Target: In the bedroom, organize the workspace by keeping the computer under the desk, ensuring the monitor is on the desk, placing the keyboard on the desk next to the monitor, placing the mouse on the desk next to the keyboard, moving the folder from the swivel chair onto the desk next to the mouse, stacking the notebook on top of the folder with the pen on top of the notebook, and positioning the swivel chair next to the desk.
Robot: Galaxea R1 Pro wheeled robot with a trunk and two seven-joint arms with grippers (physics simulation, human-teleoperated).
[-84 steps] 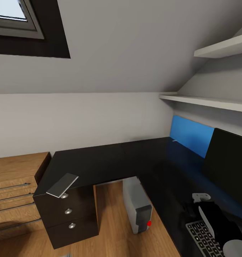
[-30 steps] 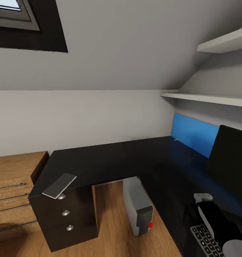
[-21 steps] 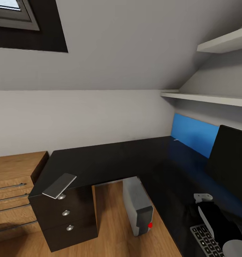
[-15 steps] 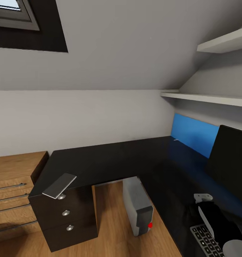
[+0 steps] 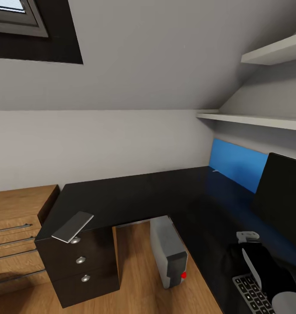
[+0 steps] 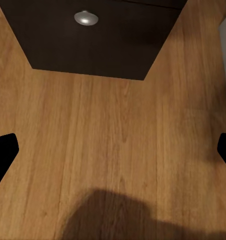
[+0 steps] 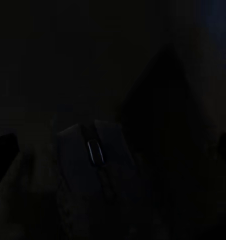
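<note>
Near the desk's (image 5: 135, 196) front edge, beside the keyboard (image 5: 250, 292), the mouse (image 5: 247, 236) has nudged slightly under the released right claw (image 7: 115, 145), so it seems placed.

A home workspace tucked under a sloped attic ceiling with a skylight (image 5: 17, 17). The black L-shaped worktop (image 5: 135, 196) carries a monitor (image 5: 281, 203) and keyboard (image 5: 250, 294); a tower computer (image 5: 167, 253) stands on the wood floor (image 5: 139, 279), with wall shelves (image 5: 252, 120) and an oak chest (image 5: 12, 231).
</note>
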